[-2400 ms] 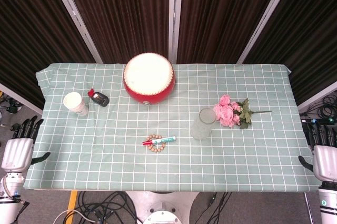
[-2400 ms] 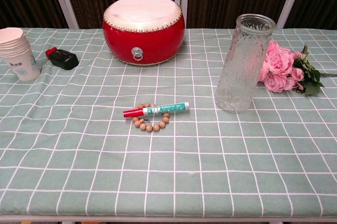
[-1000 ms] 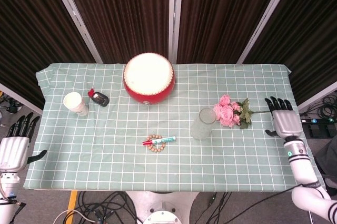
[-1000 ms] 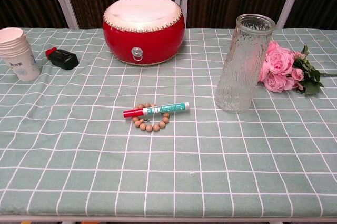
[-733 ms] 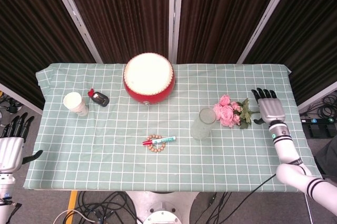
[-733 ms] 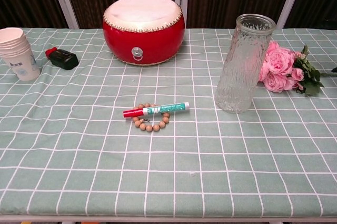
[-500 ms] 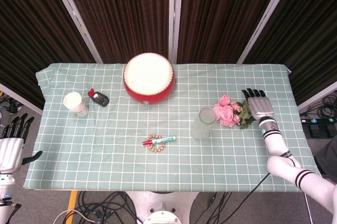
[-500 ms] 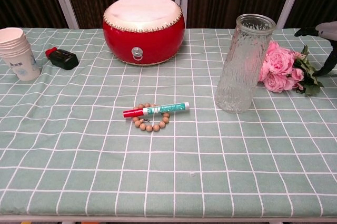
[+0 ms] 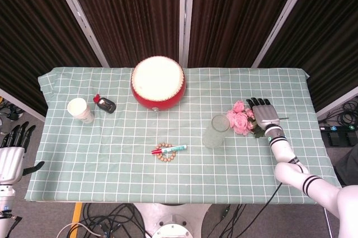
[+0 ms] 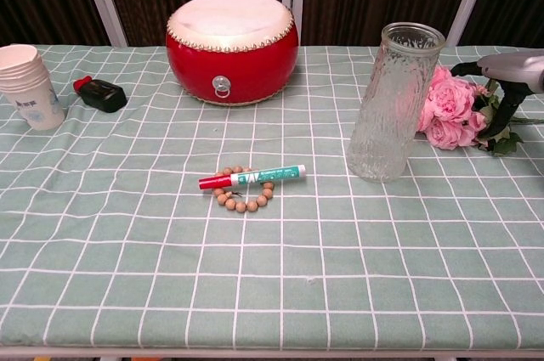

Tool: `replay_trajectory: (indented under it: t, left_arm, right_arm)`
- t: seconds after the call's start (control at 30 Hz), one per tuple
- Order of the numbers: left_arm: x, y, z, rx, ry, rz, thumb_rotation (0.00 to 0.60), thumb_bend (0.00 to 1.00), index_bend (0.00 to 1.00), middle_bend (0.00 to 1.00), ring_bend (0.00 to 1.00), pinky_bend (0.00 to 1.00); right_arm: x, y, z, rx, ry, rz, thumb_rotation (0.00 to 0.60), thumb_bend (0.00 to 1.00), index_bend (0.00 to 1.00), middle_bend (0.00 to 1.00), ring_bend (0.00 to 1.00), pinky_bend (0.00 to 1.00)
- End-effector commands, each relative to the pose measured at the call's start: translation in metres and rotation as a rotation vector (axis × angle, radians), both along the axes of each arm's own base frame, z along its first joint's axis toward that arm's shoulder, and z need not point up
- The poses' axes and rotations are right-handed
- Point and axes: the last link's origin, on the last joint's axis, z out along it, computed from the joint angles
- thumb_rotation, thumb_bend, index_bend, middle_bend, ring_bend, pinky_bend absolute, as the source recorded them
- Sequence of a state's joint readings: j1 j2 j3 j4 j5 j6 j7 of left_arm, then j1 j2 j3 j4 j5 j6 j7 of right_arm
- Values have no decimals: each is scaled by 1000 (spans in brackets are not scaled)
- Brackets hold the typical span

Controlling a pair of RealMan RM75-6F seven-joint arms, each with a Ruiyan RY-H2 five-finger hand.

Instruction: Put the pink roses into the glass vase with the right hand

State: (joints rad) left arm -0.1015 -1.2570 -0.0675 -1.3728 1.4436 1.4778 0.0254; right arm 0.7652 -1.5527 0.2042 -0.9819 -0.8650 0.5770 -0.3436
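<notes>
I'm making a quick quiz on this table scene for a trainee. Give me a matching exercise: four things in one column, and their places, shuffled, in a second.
Things:
1. pink roses
2. marker
3. paper cups
4. red drum

Places:
A. far left of the table
B. lying across the bead bracelet
C. at the back, near the middle
D. just right of the glass vase, under the right hand

Pairs: 1-D, 2-B, 3-A, 4-C

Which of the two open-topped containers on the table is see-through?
The glass vase, standing tall beside the pink roses. The other, a stack of paper cups at the table's left end, is white and opaque.
</notes>
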Motion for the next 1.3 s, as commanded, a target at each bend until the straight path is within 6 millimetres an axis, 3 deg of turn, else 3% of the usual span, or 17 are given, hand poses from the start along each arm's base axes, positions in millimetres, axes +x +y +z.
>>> replay_trajectory:
  t: [0.03, 0.27, 0.67, 0.87, 1.07, 1.3]
  left_arm:
    - [-1, 0, 0, 0, 0, 1, 600, 0, 85, 0, 0, 161]
    - [-3, -1, 1, 2, -3, 7, 600, 0, 85, 0, 0, 161]
    - [-4, -1, 0, -1, -7, 8, 600, 0, 85, 0, 0, 161]
    - [-5, -1, 1, -1, -5, 12, 600, 0, 85, 0, 0, 161]
    - [-5, -2, 1, -4, -4, 15, 600, 0, 85, 0, 0, 161]
    - [-6, -1, -1, -12, 4, 16, 600, 0, 85, 0, 0, 161]
  right_arm:
    - [2, -1, -4, 2, -2, 4, 600, 68, 90, 34, 0, 0]
    - [4, -3, -11, 14, 0, 5, 600, 75, 360, 45, 0, 0]
    - [2, -2, -11, -33, 12, 44, 600, 143, 723, 120, 0, 0]
    - [0, -1, -3, -58, -1, 46, 600, 171, 782, 132, 0, 0]
    - [15, -1, 28, -140, -97, 83, 600, 173, 790, 147, 0, 0]
    - [64, 5, 92, -269, -282, 184, 600, 183, 791, 166, 0, 0]
